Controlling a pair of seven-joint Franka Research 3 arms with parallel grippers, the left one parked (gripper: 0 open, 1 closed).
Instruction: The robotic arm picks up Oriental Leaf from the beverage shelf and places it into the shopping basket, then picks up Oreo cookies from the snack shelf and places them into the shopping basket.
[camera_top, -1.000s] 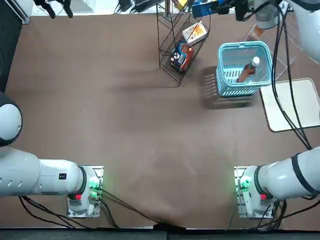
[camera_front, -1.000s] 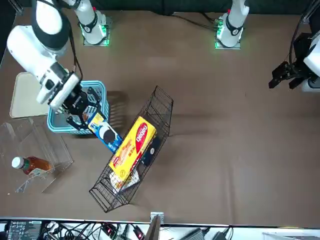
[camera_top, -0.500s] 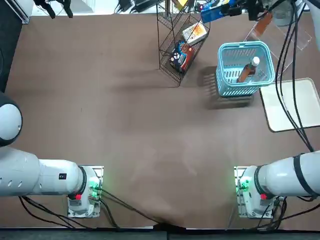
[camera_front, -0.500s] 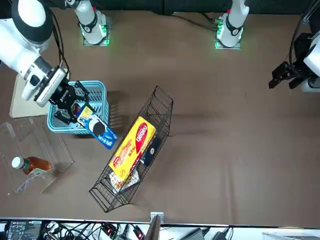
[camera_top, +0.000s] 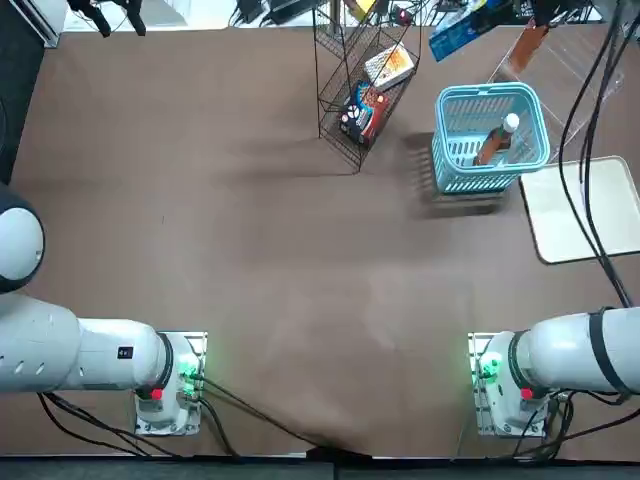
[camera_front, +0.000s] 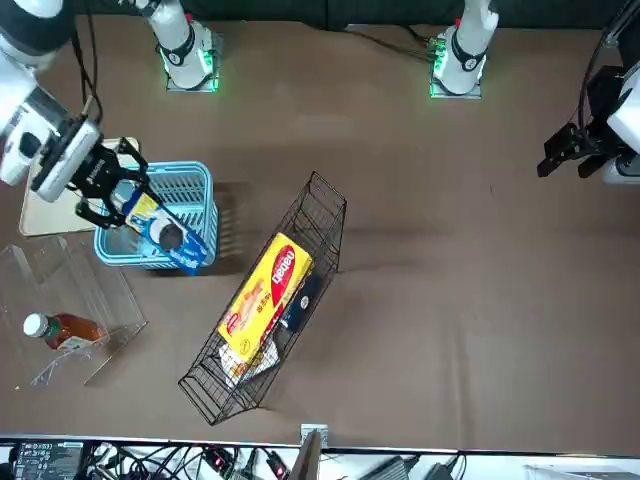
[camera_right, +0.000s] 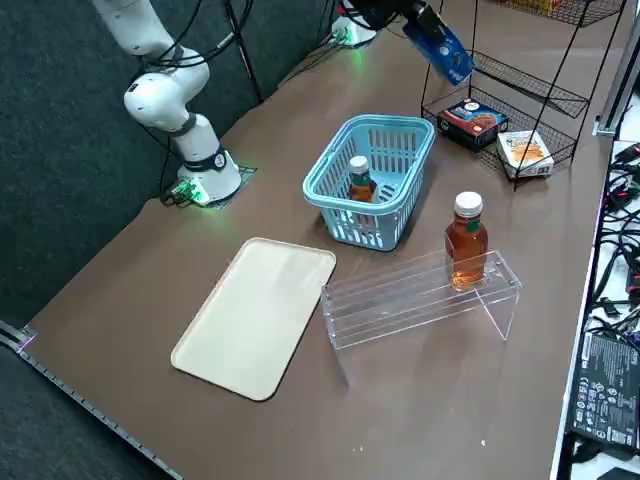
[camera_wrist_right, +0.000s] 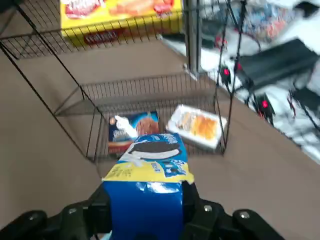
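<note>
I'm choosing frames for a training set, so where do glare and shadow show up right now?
Right wrist view: bright glare on the blue Oreo pack held by the black right gripper; top view: soft shadow left of the light-blue plastic basket; right side view: faint highlights along the clear acrylic stand.

A cream rectangular tray (camera_right: 254, 318) with rounded corners and a dark edge lies flat on the brown table (camera_right: 130, 400). A yellow box with a red label (camera_front: 266, 297) rests on an upper tier of wire mesh. Lower down, a dark box with red and blue (camera_right: 473, 123) lies just beside a white box with an orange picture (camera_right: 525, 152). Black cables and small electronics (camera_right: 622, 235) crowd a white surface along the table's edge.
</note>
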